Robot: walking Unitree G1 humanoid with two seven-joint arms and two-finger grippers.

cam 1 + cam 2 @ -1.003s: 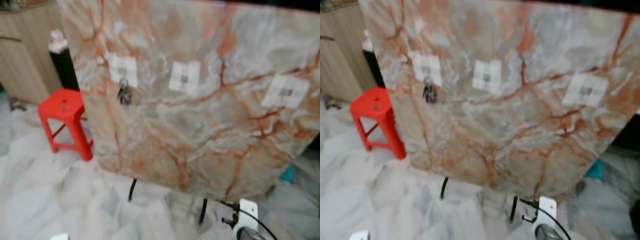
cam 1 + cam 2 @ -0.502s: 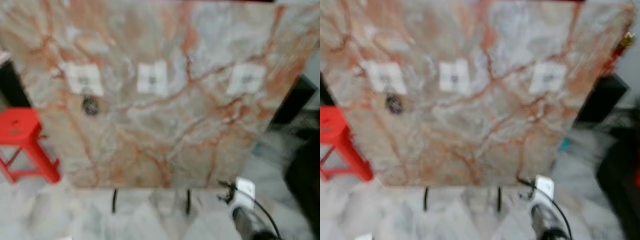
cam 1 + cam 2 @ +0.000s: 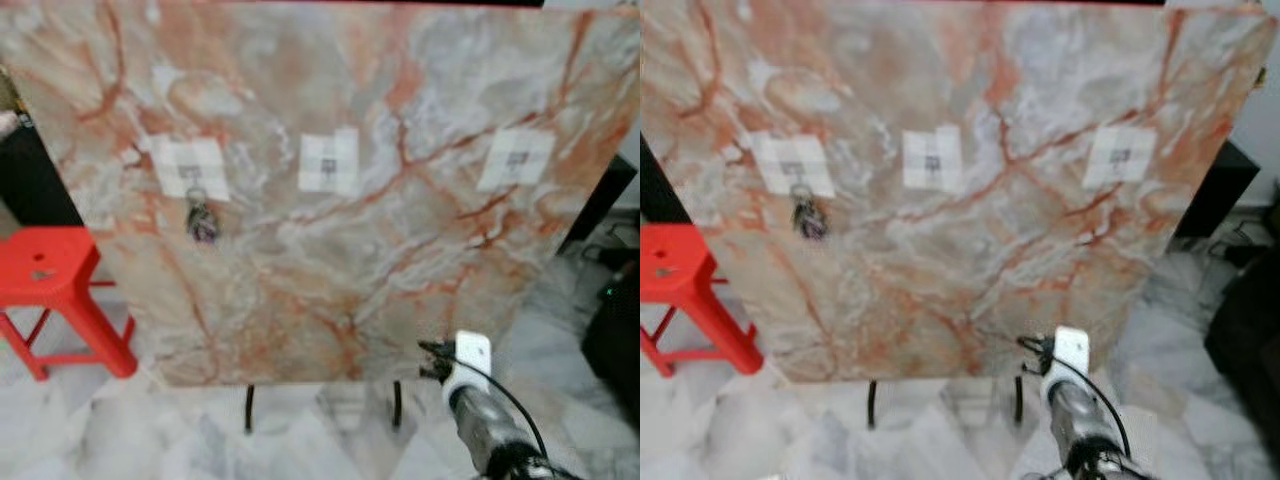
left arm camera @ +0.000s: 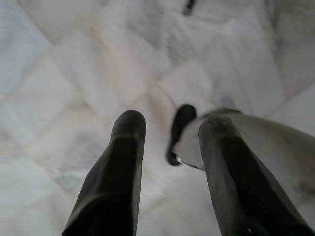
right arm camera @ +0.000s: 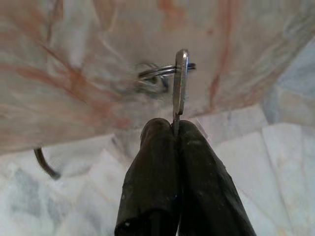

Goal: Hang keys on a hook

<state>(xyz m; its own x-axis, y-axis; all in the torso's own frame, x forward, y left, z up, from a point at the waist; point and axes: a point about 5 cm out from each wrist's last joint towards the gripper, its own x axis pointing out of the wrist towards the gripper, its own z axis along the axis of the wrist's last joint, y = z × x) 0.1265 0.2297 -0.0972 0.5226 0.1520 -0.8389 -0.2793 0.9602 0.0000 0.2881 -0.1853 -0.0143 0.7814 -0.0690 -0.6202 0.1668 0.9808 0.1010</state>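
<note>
A key with its ring stands edge-on, pinched between the closed black fingers of the right gripper, low in front of the marble board. Three white adhesive hooks sit in a row on the board: the left hook carries a hanging bunch of keys; the middle hook and the right hook are bare. The left gripper points at the marble floor, fingers apart and empty. A red stool stands beside the board.
</note>
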